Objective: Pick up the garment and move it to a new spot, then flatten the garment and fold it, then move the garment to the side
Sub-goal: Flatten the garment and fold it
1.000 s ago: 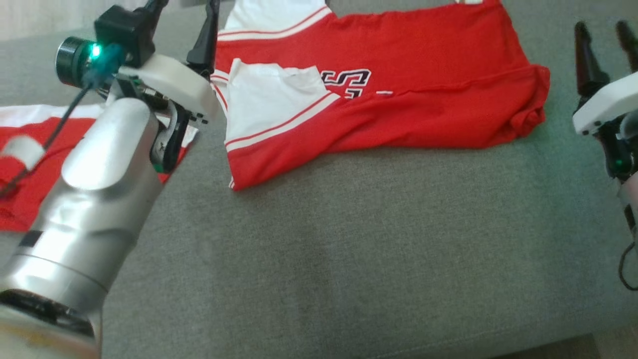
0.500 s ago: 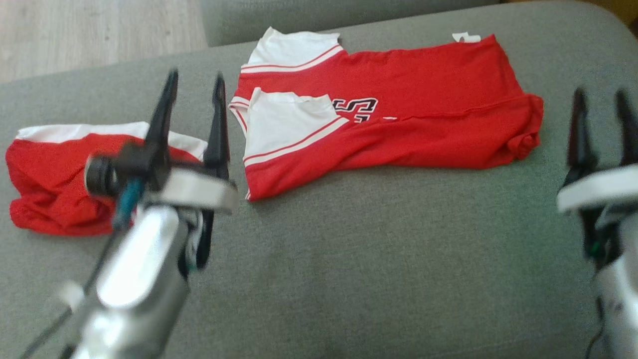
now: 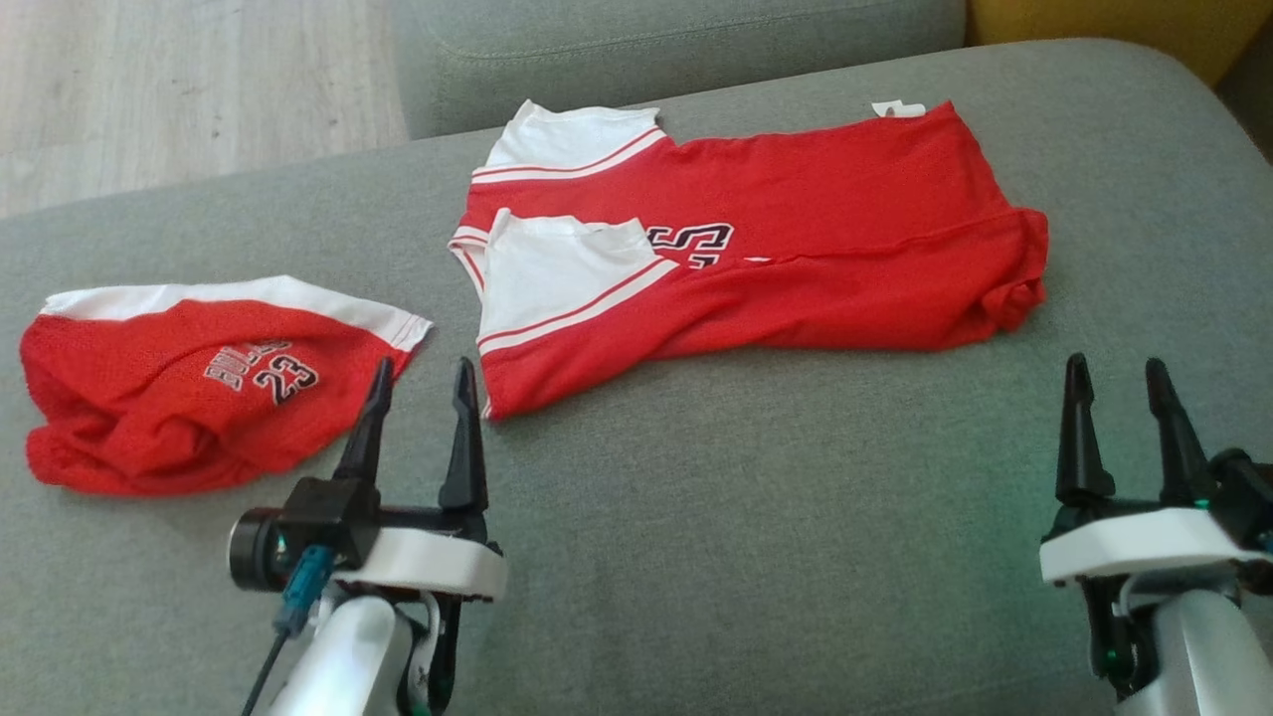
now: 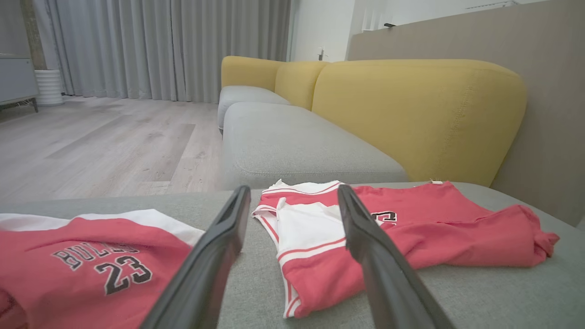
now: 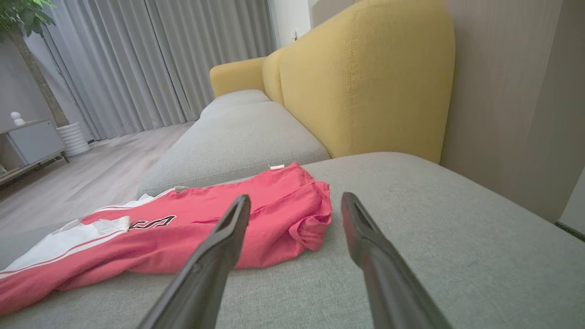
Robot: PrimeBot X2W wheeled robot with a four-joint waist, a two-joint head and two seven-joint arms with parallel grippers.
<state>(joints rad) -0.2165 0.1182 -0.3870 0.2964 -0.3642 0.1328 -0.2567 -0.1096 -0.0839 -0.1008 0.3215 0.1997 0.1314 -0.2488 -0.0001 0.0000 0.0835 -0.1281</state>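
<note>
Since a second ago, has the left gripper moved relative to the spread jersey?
Yes. The left gripper drew back toward the robot: from beside the far sleeve of the jersey to beside its near corner.

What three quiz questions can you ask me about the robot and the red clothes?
1. True or false: the left gripper is holding the folded red jersey.
2. Which number is printed on the crumpled red garment? A: 7. B: 23. C: 45.
3. Fill in the gap: both red clothes lie on a ___ sofa cushion.

Key: 1 false, its fingers are open and empty. 2 B. 3 grey.
</note>
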